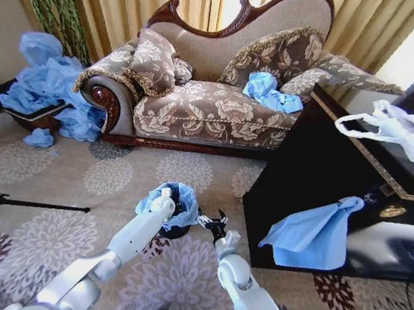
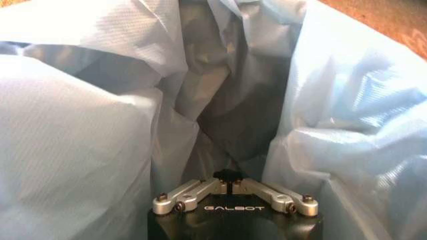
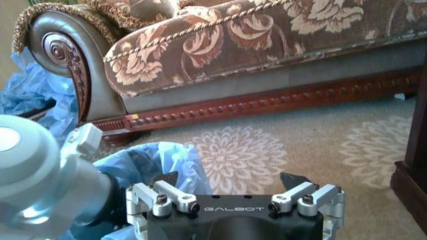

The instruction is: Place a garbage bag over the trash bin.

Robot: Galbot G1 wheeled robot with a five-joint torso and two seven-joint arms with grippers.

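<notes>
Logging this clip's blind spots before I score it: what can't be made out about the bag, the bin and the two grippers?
- Left gripper: head view, buried in the garbage bag; its wrist view shows film close up, fingertips hidden.
- Trash bin: head view, rim wrapped by film and crossed by the left arm, so the bag's seating is unclear.
- Right gripper: open beside the bin; tips visible in its wrist view.
</notes>
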